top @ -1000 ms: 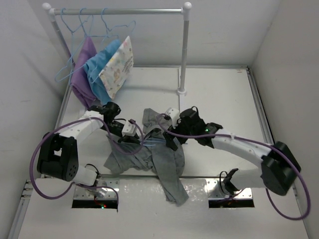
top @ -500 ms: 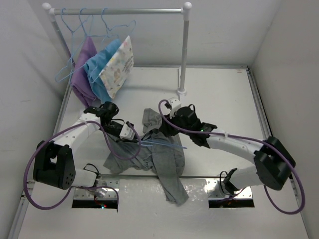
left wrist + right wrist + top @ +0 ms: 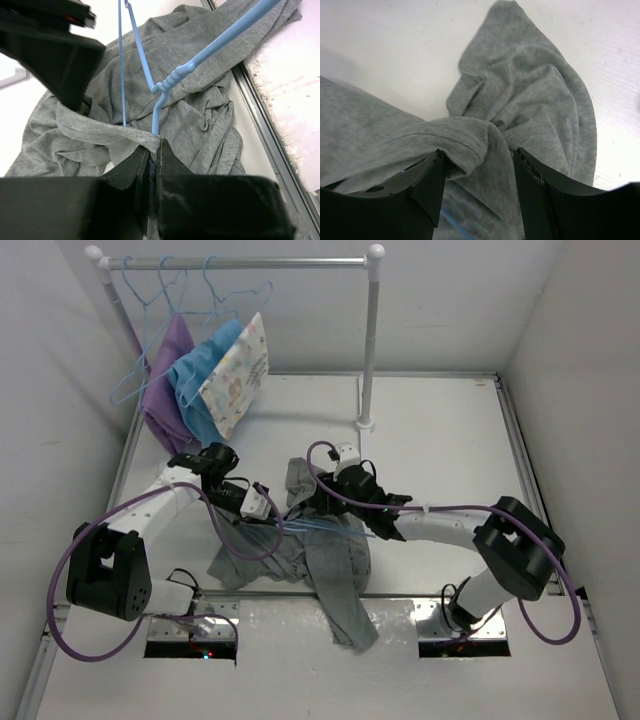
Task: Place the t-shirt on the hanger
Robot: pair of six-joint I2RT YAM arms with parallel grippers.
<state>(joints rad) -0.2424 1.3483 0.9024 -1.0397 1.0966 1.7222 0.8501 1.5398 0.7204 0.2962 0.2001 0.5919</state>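
The grey t-shirt (image 3: 335, 570) lies crumpled on the table between the arms, with a strip hanging over the near edge. A light-blue wire hanger (image 3: 330, 526) lies across its upper part. My left gripper (image 3: 268, 508) is shut on a raised edge of the t-shirt (image 3: 195, 110). The hanger's twisted neck (image 3: 172, 80) runs down into that pinch at the left gripper (image 3: 154, 147). My right gripper (image 3: 305, 508) is open. In the right wrist view it (image 3: 480, 167) straddles a raised fold of the t-shirt (image 3: 535, 90). A bit of the hanger's blue wire (image 3: 451, 219) shows under the cloth.
A clothes rack (image 3: 370, 340) stands at the back with its foot (image 3: 366, 423) on the table. On the rail hang spare blue hangers (image 3: 150, 300), a purple cloth (image 3: 165, 390), a blue cloth (image 3: 200, 380) and a patterned cloth (image 3: 238, 375). White walls close both sides.
My right gripper has moved left over the t-shirt, close to my left gripper. My left gripper shifted slightly up-left early on and has since held still on the cloth.
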